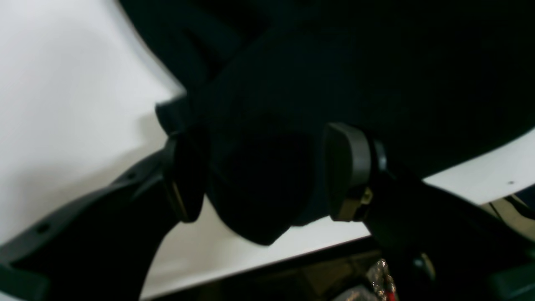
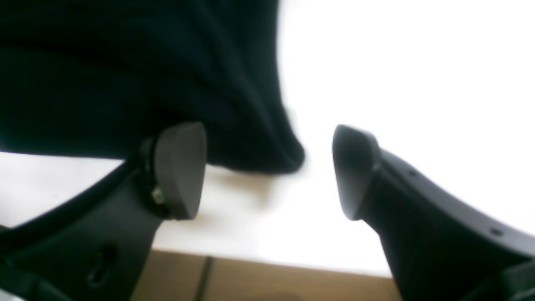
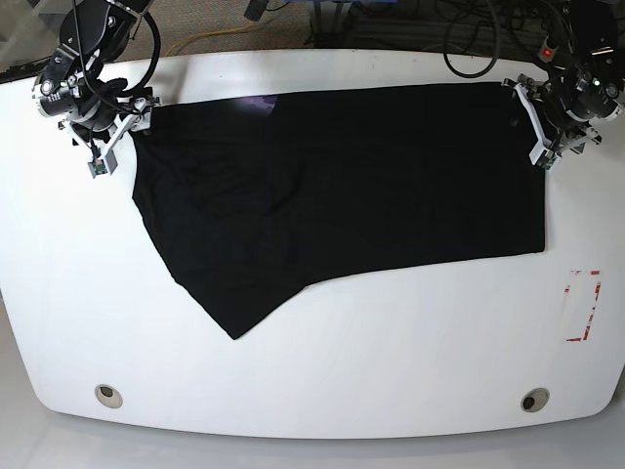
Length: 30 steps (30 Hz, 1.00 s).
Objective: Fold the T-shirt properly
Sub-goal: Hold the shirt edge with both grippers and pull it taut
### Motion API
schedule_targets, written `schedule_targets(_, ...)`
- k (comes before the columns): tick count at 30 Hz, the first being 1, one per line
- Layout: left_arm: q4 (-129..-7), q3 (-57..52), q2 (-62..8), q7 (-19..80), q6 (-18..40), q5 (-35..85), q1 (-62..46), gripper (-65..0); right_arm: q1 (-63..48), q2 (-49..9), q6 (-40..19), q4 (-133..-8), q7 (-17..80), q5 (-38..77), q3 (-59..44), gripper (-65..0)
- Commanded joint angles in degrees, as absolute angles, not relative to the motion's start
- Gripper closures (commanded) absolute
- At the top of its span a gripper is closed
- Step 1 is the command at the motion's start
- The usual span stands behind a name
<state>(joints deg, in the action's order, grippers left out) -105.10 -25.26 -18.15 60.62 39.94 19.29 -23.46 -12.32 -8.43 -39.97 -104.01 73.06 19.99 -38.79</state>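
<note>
Here the shirt (image 3: 342, 186) lies spread across the far half of the counter (image 3: 322, 391), with the left gripper (image 1: 263, 175) parted around a bunched corner and the right gripper (image 2: 269, 171) parted beside its corner, apparently positioned to grasp both for folding.

Spreading wide across the base view: a glossy white table (image 3: 322, 371) with rounded corners, catching soft even light. Sitting near its front edge, two round metal grommets (image 3: 109, 395). Marking its right side, a red-and-white rectangle (image 3: 582, 306). Showing beyond the far edge, a brown floor and trailing cables (image 3: 469, 29).
</note>
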Motion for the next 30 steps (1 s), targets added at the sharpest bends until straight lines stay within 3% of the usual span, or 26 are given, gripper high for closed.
schedule_targets(1,-105.98,-25.54,-18.77,59.91,40.0,19.65,-23.25,-38.5,-12.18,-9.36,-40.0,-102.2,70.64,20.0,-38.81,-45.0)
schedule_targets(4,-104.92,-25.54,-18.59,59.82,40.0,19.65,-23.08,-36.9,-12.18,-9.36,-40.0,-99.82,69.05,20.0,-38.73,-41.2)
schedule_targets(10,-99.82,-25.54,-18.51,59.82,40.0,19.65,-21.41,-11.7,-12.09,-9.45,-40.0,-96.84,67.3,20.0,-38.64,-20.0)
schedule_targets(16,-98.07,-25.63,-18.51,59.82,40.0,19.65,-21.41,-10.3,-13.05,-9.36,-40.0,-97.63,66.68,20.26,-38.64,0.0)
schedule_targets(30,-98.15,-25.71,-18.86,59.82,40.0,19.65,-28.26,-10.3,-23.6,-9.45,-40.0,-108.62,70.11,26.77,-38.64,0.0)
